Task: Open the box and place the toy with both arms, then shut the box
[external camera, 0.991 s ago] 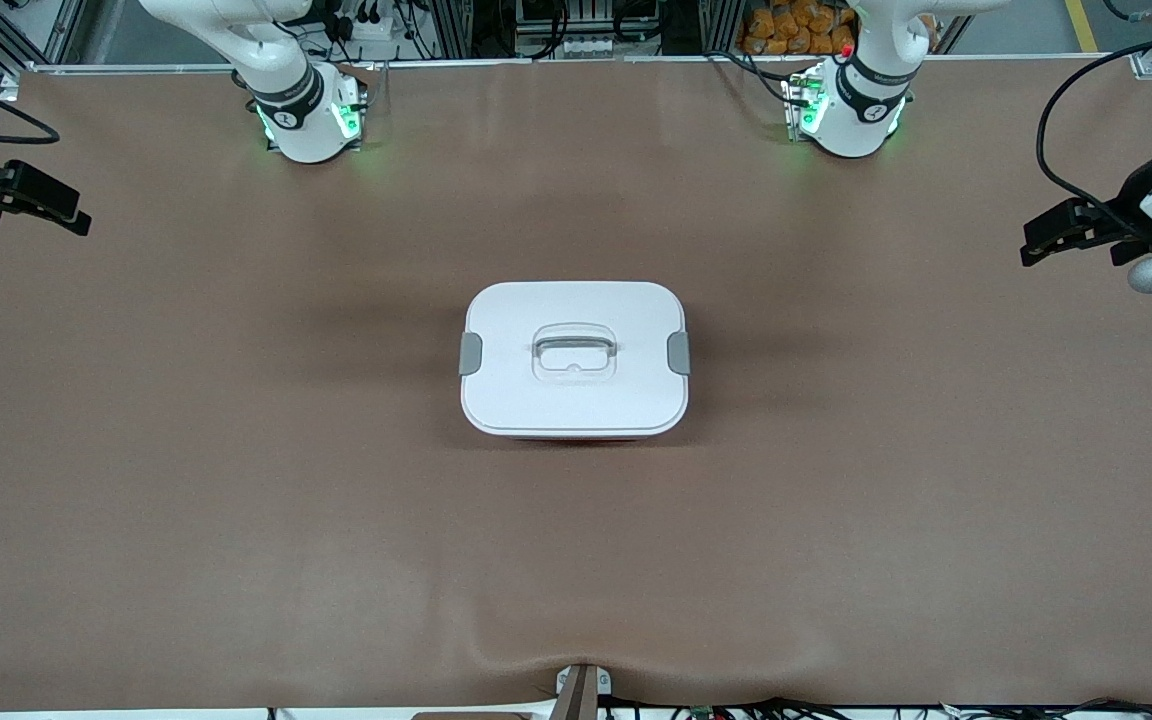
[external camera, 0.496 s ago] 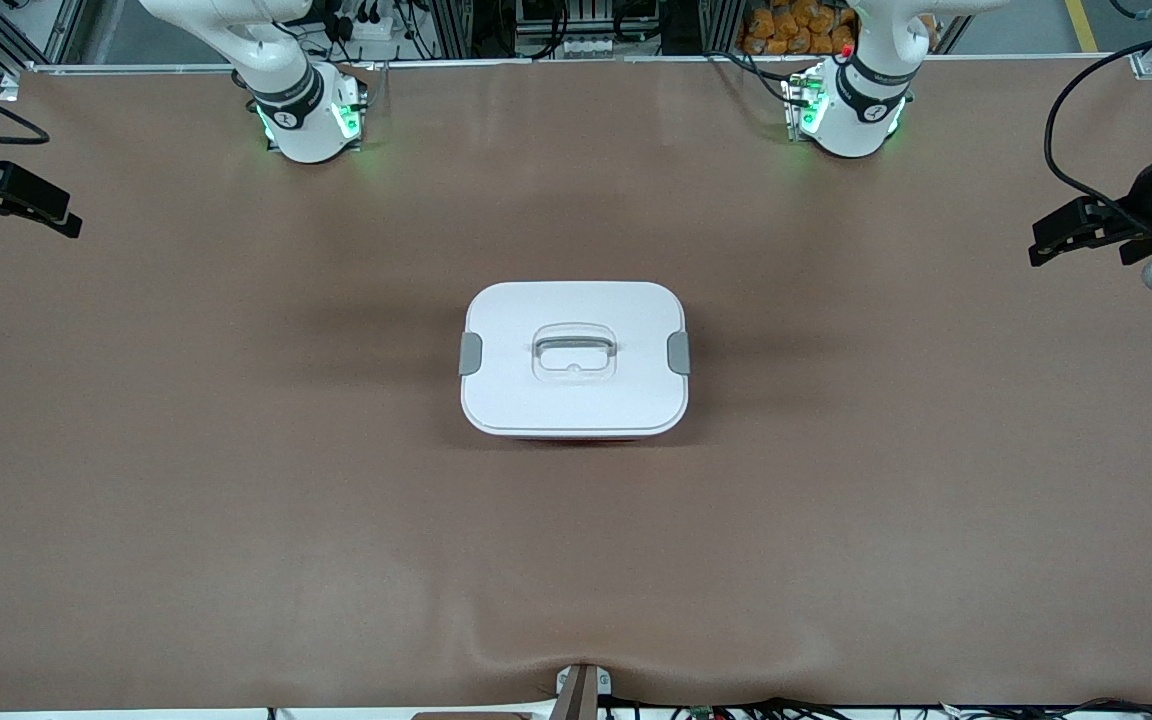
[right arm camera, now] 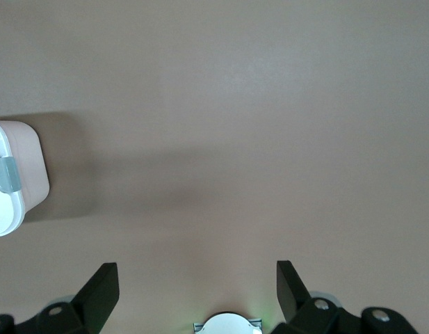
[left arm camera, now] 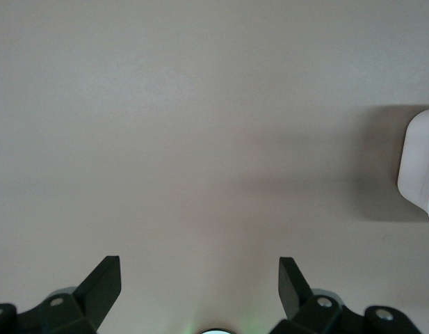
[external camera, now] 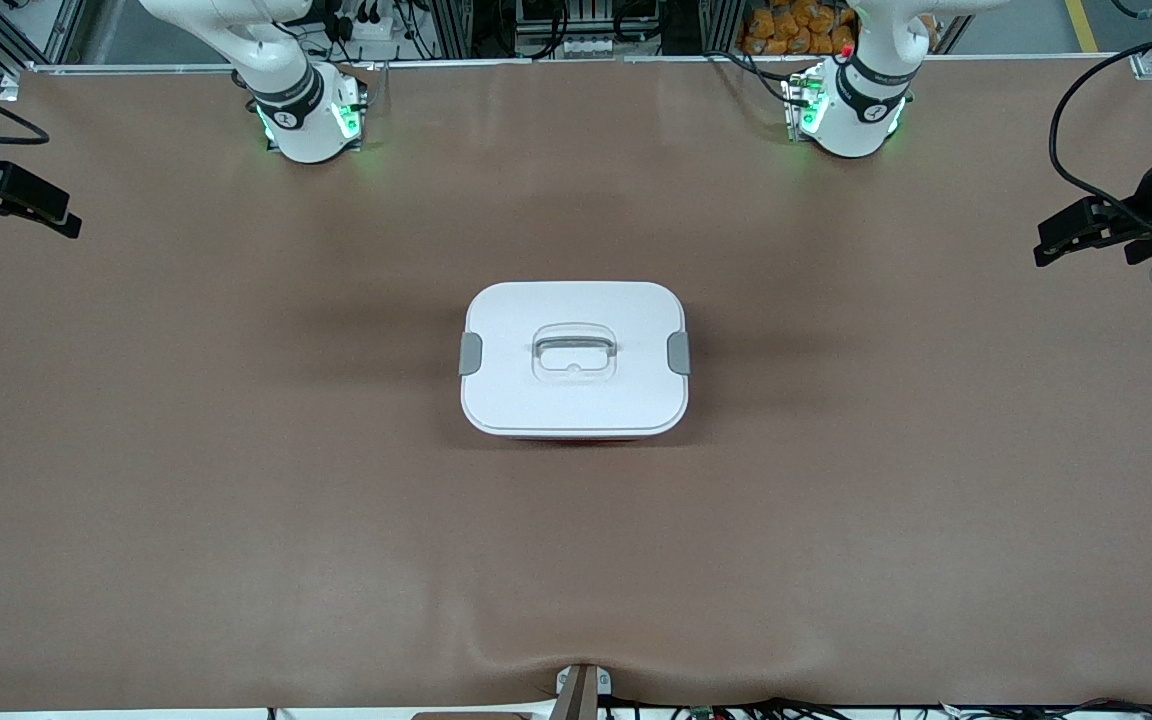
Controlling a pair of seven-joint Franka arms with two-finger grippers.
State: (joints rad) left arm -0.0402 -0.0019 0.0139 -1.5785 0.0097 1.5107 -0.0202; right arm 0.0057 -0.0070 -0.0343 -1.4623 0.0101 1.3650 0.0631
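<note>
The box (external camera: 574,358) sits flat at the middle of the brown surface (external camera: 236,480), its white lid (external camera: 626,395) shut; a grey clip (external camera: 679,352) shows at each short end; a clear recessed handle (external camera: 575,349) lies in the lid's centre; the pale pink base (right arm camera: 30,167) shows in the right wrist view.

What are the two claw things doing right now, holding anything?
Left tool: open, holding nothing, over bare table at the left arm's end.
Right tool: open, holding nothing, over bare table at the right arm's end.
</note>
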